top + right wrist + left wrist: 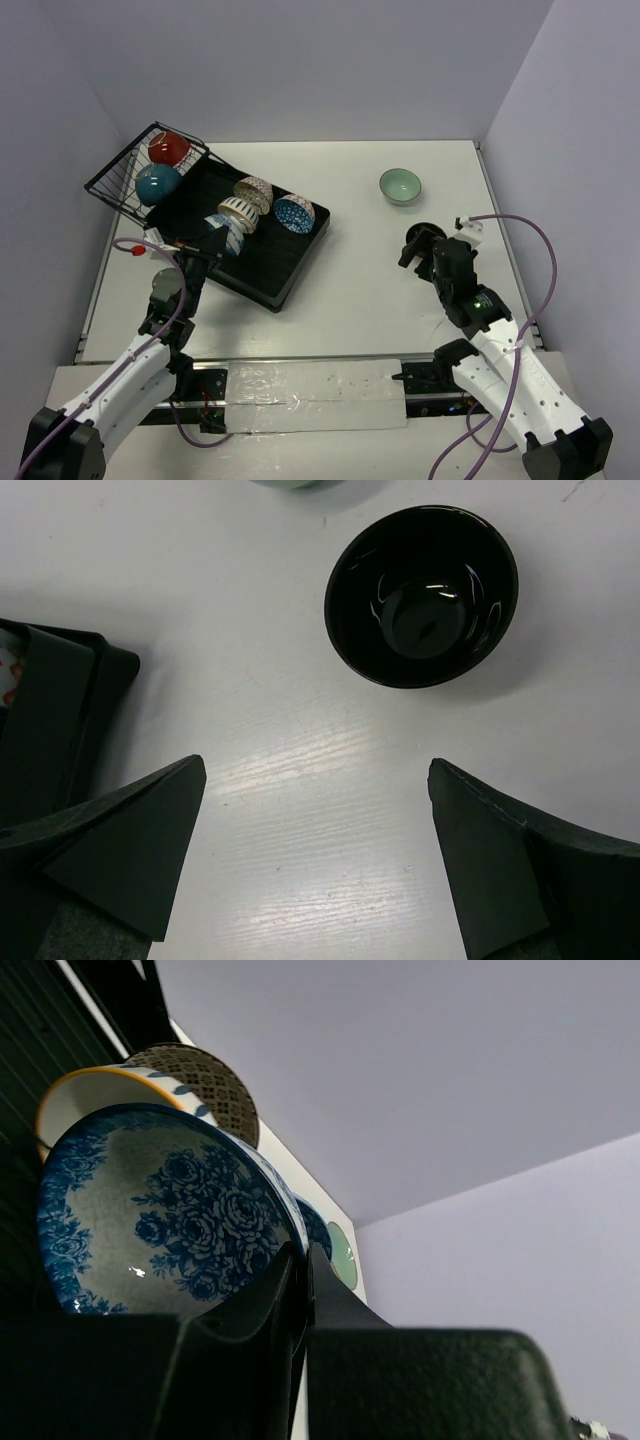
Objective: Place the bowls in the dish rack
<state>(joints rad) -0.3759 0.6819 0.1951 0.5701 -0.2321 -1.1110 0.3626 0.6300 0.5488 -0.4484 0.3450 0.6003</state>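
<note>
I'm seeing left gripper (303,1260) pinching rim of blue floral bowl (150,1220), bowl sitting at 10 o'clock from fingertips, over dish rack (255,268). Right gripper (315,768) gaping wide, touching nothing; black bowl (420,595) lying at 1 o'clock on table (350,290).

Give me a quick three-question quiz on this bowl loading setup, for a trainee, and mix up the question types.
1. True or false: the mint green bowl is already in the dish rack.
2. Which bowls sit in the wire basket? A) red bowl and teal bowl B) two cream ones C) two yellow ones
3. Fill in: the open right gripper hovers near the ___ bowl on the table.
Key: 1 false; 2 A; 3 black bowl.
</note>
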